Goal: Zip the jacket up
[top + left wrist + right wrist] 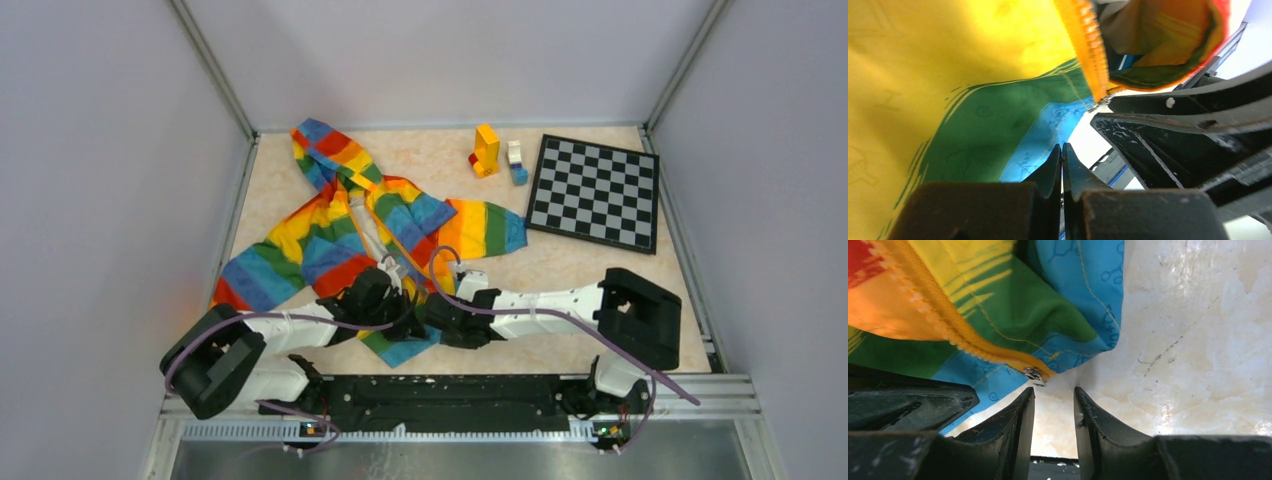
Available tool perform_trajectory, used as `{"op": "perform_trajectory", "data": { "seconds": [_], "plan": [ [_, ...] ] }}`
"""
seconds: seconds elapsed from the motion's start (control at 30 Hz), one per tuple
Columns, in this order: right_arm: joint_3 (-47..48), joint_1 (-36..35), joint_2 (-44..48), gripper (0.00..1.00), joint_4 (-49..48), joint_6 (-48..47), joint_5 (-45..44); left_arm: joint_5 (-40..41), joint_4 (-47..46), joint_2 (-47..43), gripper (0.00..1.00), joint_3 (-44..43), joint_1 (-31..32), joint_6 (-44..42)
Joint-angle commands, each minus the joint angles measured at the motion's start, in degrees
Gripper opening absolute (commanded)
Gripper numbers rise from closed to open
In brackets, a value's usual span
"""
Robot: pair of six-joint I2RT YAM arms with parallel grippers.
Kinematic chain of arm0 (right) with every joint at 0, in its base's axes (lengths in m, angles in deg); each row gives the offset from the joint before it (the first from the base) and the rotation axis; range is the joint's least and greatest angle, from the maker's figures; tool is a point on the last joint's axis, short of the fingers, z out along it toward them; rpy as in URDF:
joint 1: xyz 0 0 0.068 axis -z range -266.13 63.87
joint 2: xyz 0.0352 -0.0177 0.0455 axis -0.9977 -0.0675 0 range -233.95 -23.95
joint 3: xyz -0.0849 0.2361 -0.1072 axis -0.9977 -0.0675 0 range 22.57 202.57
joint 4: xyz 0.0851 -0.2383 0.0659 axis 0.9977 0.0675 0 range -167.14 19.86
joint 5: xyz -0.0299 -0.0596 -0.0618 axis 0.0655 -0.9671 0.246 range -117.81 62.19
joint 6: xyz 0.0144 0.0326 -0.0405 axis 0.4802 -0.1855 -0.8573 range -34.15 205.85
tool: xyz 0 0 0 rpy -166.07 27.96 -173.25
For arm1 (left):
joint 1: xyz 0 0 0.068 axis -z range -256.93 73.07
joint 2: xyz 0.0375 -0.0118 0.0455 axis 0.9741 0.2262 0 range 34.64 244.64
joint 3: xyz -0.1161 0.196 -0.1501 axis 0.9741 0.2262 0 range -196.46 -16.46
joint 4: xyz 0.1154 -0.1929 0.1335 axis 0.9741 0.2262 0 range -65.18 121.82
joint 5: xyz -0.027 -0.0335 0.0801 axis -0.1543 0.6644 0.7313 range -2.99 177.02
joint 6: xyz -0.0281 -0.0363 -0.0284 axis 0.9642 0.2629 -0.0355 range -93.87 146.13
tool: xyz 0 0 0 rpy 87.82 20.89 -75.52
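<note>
Rainbow-striped jacket (300, 250), black-and-white checkered board (595, 190), beige table (560, 270)

In front of me the bench (570, 275) is a pale, marbled beige slab. The jacket (330, 235) sprawls across the left and centre of the top view. Its hood points to the upper left, one sleeve runs to the lower left, the other reaches toward the centre right. At the upper right a checkerboard (595, 190) lies flat. Just left of it stands a yellow block stack (486, 150) with a red piece at its foot. Between the stack and the board sits a small white and blue block (516, 162).
</note>
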Motion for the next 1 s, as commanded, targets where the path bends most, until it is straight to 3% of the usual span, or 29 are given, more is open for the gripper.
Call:
{"op": "perform_trajectory", "data": {
  "seconds": [0.0,0.37,0.97],
  "plan": [
    [4.35,-2.11,-2.58,0.34,2.09,1.27,-5.81,1.21,1.44,2.58,0.0,-0.55,0.45,0.15],
    [8.88,-4.43,-7.56,0.33,7.82,3.86,-9.84,2.41,3.36,3.15,0.0,-0.66,1.27,0.15],
    [11.43,-4.41,-10.97,0.14,8.9,3.49,-10.08,2.07,2.94,1.46,0.0,0.37,1.35,0.43]
  ]
}}
